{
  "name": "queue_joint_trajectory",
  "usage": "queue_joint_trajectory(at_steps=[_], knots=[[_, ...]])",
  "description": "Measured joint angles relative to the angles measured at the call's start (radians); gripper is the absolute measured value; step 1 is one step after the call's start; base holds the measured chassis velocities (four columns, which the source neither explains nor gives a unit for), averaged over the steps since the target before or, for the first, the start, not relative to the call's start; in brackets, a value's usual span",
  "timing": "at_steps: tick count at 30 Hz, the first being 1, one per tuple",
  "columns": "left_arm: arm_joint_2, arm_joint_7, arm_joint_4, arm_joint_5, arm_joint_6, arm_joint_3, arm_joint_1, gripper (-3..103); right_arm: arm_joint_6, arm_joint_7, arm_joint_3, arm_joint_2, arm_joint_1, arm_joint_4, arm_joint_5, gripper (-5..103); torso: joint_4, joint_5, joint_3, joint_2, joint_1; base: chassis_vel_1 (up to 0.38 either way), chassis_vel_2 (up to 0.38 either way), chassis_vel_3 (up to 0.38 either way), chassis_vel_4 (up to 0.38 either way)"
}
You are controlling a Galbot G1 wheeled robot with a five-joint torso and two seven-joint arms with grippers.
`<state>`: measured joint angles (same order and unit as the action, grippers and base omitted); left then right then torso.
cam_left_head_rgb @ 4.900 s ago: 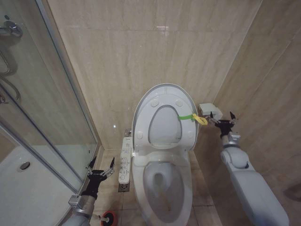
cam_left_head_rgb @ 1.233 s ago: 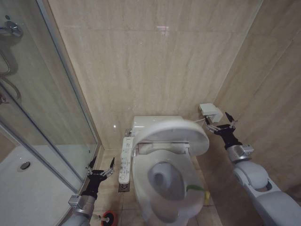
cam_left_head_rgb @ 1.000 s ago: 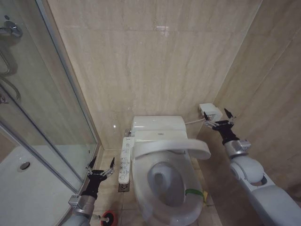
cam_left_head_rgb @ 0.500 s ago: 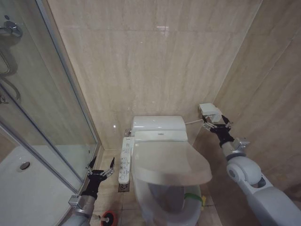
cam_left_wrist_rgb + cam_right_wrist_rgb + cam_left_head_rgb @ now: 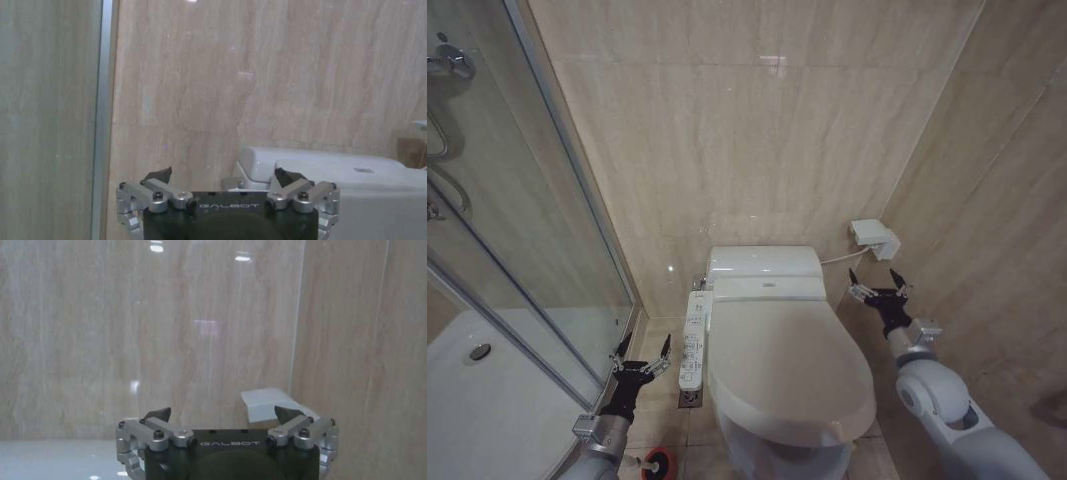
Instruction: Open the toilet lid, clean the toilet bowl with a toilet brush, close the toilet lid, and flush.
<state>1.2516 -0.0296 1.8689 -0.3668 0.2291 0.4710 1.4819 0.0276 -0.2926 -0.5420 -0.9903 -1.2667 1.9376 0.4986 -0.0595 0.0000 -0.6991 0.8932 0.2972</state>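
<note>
Both grippers, left (image 5: 640, 352) and right (image 5: 874, 292), hang w/ fingers spread, holding nothing; glossy white oval plastic toilet lid (image 5: 787, 360) is still coming down over the bowl — prob light, stiff, slick, so grab its front edge.

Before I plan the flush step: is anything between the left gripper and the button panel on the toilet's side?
Nothing visible. The left gripper, open, hovers beside the button panel with only bare floor and open air between them. The lid is nearly down over the bowl, and the right gripper, open, is on the far side of the toilet.
</note>
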Motion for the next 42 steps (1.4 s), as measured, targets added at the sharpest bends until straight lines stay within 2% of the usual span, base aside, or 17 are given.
queue_joint_trajectory(at_steps=[8, 11, 22, 42], knots=[[0.0, 0.0, 0.0, 0.0, 0.0, 0.0, 0.0, 100, -0.043, 0.018, -0.041, -0.028, -0.093, 0.016, -0.043, 100, 0.0, 0.0, 0.0, 0.0, 0.0, 0.0, 0.0, 0.0, 0.0], [0.0, 0.0, 0.0, 0.0, 0.0, 0.0, 0.0, 100, -0.058, 0.016, -0.054, -0.057, -0.129, 0.024, -0.09, 100, 0.0, 0.0, 0.0, 0.0, 0.0, 0.0, 0.0, 0.0, 0.0], [0.0, 0.0, 0.0, 0.0, 0.0, 0.0, 0.0, 100, -0.085, 0.019, -0.068, -0.13, -0.215, 0.025, -0.154, 100, 0.0, 0.0, 0.0, 0.0, 0.0, 0.0, 0.0, 0.0, 0.0], [0.0, 0.0, 0.0, 0.0, 0.0, 0.0, 0.0, 100, -0.135, 0.038, -0.063, -0.166, -0.275, 0.019, -0.14, 100, 0.0, 0.0, 0.0, 0.0, 0.0, 0.0, 0.0, 0.0, 0.0]])
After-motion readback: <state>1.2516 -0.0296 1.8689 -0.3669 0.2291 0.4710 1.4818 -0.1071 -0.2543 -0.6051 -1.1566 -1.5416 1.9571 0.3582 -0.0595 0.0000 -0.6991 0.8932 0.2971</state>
